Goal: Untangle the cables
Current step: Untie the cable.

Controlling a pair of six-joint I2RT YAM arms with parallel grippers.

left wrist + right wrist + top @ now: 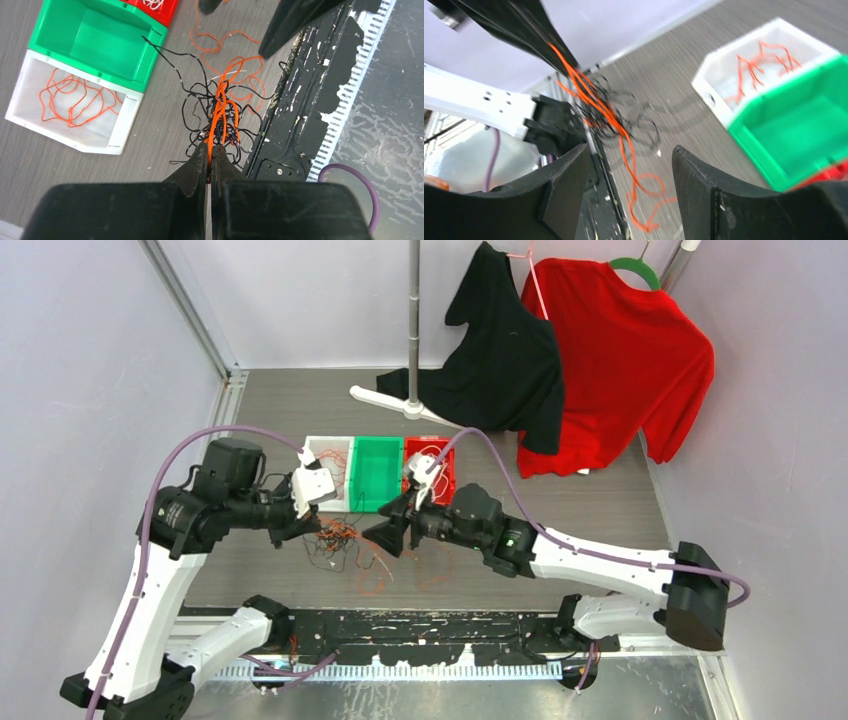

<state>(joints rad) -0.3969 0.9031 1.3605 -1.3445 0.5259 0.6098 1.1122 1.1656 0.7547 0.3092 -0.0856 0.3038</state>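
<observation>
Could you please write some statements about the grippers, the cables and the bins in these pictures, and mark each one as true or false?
1. The left gripper is shut on an orange cable. True.
2. The right gripper holds a black cable. False: its jaws stand open with nothing clamped between them.
3. The green bin contains an orange cable. False: it looks empty; the orange loop lies in the white bin.
4. The red bin contains a white cable. True.
5. Black cables are tangled with the orange cable on the table. True.
</observation>
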